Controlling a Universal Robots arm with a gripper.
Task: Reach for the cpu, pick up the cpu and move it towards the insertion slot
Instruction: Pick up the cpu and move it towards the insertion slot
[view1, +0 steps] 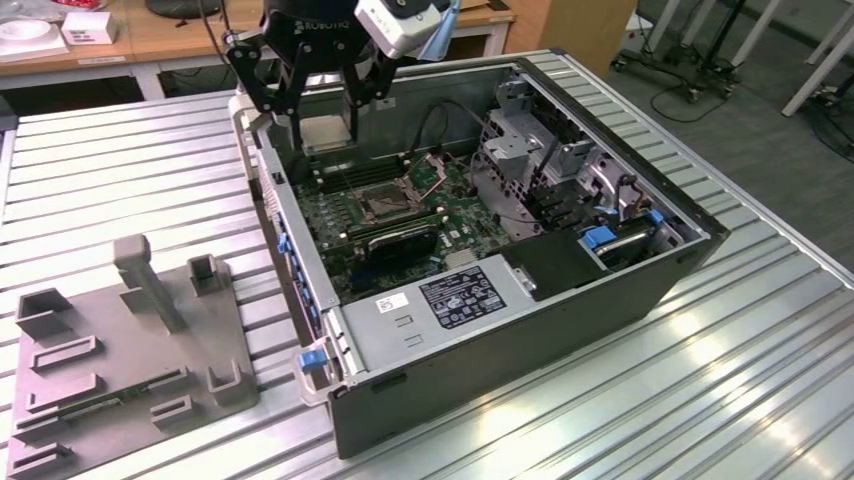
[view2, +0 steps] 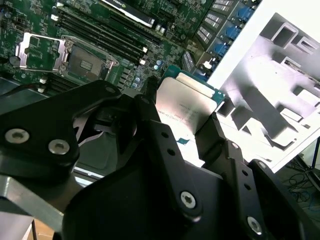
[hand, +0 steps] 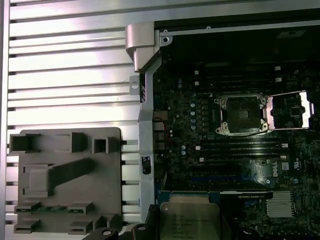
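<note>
Exterior view footage caught the gripper (view1: 326, 112) at the upper middle of the frame, poised over the back edge of an open computer case (view1: 534, 320), its black fingers (view1: 274, 95) closed on the cpu (view1: 327, 132). The silvery chip hung flat between them, clear of the motherboard (view1: 400, 215) below. The insertion slot (view1: 380, 205), a dark square in a metal frame, lay near the centre of the frame, lower than the chip and well apart from it, with its cover plate swung open. A grey plastic tray (view1: 120, 350) sat on the slatted metal table (view1: 747, 380) at the lower left of the frame.

From the second wrist view, the cpu (view2: 182, 107) was seen clamped between two black fingers (view2: 160, 140) at mid-frame, while the insertion slot (view2: 82, 62) showed at the upper left beside long black memory slots (view2: 100, 32).

From the first wrist view, the cpu (hand: 189, 220) sat at the bottom centre of the frame, the insertion slot (hand: 241, 114) right of centre with its hinged frame (hand: 290, 110) folded out beside it, and the grey plastic tray (hand: 65, 180) at the lower left.
</note>
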